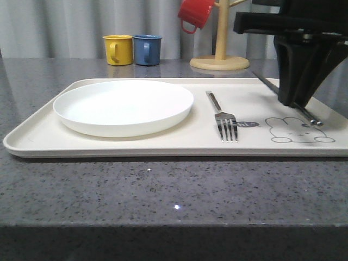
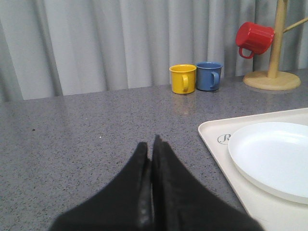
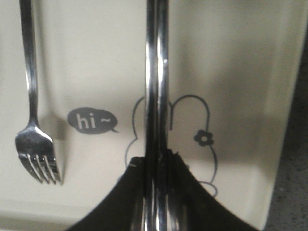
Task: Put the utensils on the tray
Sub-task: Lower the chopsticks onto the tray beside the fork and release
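Right pincer [image 3: 156, 166] clamped round slim polished steel chopsticks [image 3: 157, 72] — over smooth cream tray [image 1: 163, 142], beside four-tined fork [image 1: 225, 122].

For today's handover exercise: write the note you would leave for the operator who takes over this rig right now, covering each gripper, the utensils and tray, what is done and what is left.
Right gripper: shut on the chopsticks, low over the tray by the rabbit drawing; whether the tips already touch the tray is unclear.
Left gripper: shut, empty, above the bare counter to the left of the tray.
Done: plate on the tray's left half, fork lying beside it to the right.
Left: release the chopsticks right of the fork.
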`<state>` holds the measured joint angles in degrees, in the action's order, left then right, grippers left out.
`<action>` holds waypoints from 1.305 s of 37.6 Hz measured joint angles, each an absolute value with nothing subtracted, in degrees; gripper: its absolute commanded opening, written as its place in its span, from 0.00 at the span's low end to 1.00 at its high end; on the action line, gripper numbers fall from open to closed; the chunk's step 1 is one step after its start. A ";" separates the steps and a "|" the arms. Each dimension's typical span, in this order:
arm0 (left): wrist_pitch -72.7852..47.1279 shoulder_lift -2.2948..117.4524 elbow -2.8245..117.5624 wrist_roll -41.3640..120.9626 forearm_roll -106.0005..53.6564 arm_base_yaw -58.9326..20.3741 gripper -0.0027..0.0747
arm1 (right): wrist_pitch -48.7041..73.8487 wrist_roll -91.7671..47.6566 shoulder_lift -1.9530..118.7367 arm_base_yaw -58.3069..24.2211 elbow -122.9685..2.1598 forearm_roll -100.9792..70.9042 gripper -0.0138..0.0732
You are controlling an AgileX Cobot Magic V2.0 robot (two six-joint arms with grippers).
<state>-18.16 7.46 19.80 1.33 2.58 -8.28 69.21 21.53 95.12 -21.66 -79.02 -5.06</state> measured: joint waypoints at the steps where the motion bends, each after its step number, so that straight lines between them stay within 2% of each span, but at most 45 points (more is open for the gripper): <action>1: -18.16 7.46 19.80 1.33 2.58 -8.28 0.01 | 69.05 21.68 95.49 -21.66 -79.02 -5.56 0.10; 16: -18.16 7.46 19.80 1.33 2.58 -8.28 0.01 | 65.23 22.74 98.31 -21.66 -79.02 -7.52 0.12; 24: -18.16 7.46 19.80 1.33 2.58 -8.28 0.01 | 65.19 22.74 98.35 -21.66 -79.02 -7.64 0.40; 28: -18.16 7.46 19.80 1.33 2.58 -8.28 0.01 | 65.19 22.74 98.35 -21.66 -79.02 -7.72 0.49; 34: -18.16 7.46 19.80 1.33 2.58 -8.28 0.01 | 68.66 22.33 98.35 -21.66 -81.47 -7.72 0.50; 41: -18.16 7.46 19.80 1.33 2.58 -8.28 0.01 | 70.22 20.41 98.44 -21.66 -90.75 -3.69 0.50; 49: -18.16 7.46 19.80 1.33 2.58 -8.28 0.01 | 70.36 14.38 96.48 -20.57 -95.22 1.55 0.50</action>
